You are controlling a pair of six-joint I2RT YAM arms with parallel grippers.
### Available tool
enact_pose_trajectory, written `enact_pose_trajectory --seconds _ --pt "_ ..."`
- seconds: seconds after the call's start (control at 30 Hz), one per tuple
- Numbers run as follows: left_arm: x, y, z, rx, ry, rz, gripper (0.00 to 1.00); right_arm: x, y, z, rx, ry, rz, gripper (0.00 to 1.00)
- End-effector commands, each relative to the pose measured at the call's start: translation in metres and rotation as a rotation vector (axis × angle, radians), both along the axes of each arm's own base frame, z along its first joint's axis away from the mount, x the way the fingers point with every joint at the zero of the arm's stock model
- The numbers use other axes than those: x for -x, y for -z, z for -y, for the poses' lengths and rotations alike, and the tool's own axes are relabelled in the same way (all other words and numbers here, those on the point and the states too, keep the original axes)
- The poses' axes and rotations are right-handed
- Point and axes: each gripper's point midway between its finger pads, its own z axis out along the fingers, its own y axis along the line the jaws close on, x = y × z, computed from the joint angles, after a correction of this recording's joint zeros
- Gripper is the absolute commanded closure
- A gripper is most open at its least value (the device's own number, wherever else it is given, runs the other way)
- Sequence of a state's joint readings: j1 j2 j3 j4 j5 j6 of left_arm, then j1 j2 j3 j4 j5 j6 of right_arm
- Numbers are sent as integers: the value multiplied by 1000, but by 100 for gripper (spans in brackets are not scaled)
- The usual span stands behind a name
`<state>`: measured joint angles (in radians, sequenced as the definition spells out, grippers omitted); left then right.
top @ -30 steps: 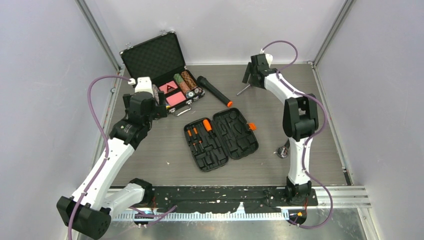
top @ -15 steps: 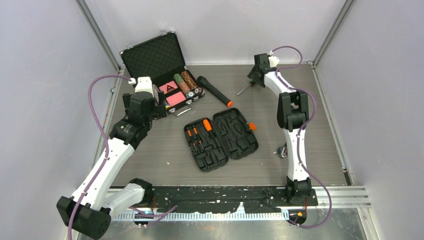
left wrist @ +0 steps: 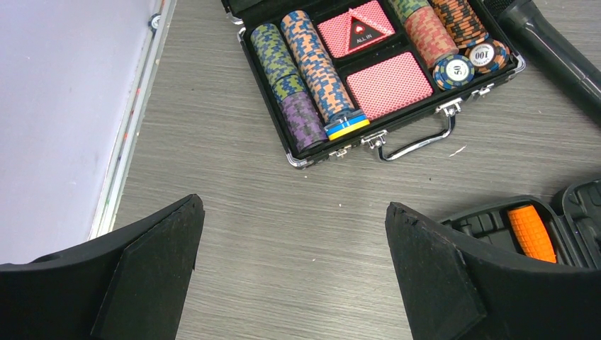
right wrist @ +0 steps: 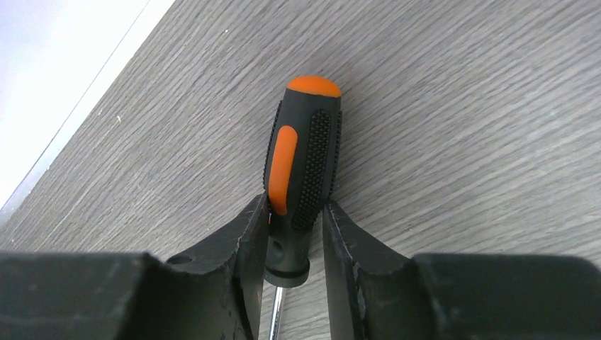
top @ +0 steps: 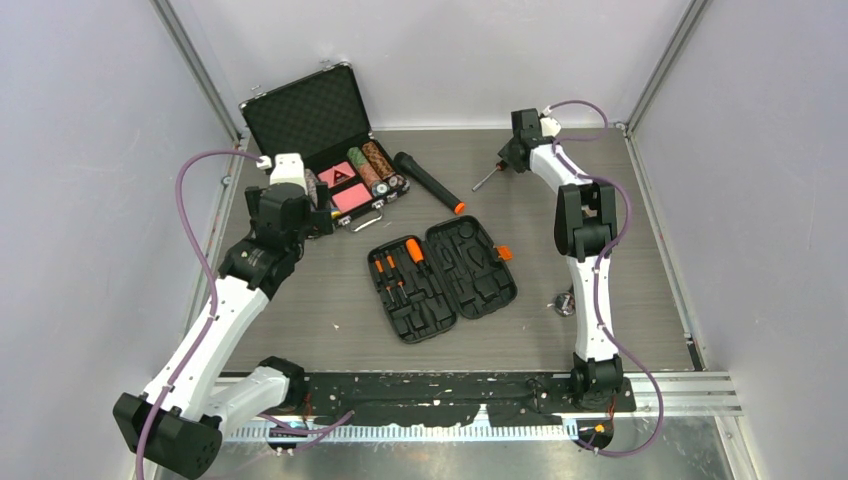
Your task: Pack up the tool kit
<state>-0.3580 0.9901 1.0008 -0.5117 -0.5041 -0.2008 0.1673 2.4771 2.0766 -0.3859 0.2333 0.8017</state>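
R gripper (right wrist: 296, 207) is down at the table (right wrist: 482, 113) w/ its fingers narrowed onto the screwdriver (right wrist: 303, 163) — pads look to touch both sides of the handle, low near the collar. The orange cap sticks out ahead of the fingertips and the shaft runs back betw. them toward the wrist. The tool lies flat on the wood, not lifted. L gripper (left wrist: 294, 210) hangs wide w/ nothing betw. the fingers; the poker case (left wrist: 414, 119) sits ahead of its tips, and a corner of the kit case (left wrist: 489, 219) is just beside one finger. The kit case lies open mid-table, well apart from the R fingers, w/ some orange-handled drivers in slots and other slots bare. Step, as I read it: pick-up of a loose driver. Next prob. needs a firm pinch, a straight lift, a carry to the kit case, then a turn so the shaft lines up w/ a free slot — the grip's near the handle's end, so it could swivel or tip.
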Motion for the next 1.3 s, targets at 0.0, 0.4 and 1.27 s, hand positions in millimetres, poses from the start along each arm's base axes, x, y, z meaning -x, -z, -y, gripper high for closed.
enact_pose_trajectory --seconds 0.0,0.4,1.27 --pt "-5 -21 1 24 -1 88 1 1 2 -6 -64 -3 -2 69" --pt "-8 -11 26 91 107 54 0 75 -30 52 -110 28 58 94" --pt "-40 98 229 312 358 -452 58 175 -25 89 -108 -101 56 95"
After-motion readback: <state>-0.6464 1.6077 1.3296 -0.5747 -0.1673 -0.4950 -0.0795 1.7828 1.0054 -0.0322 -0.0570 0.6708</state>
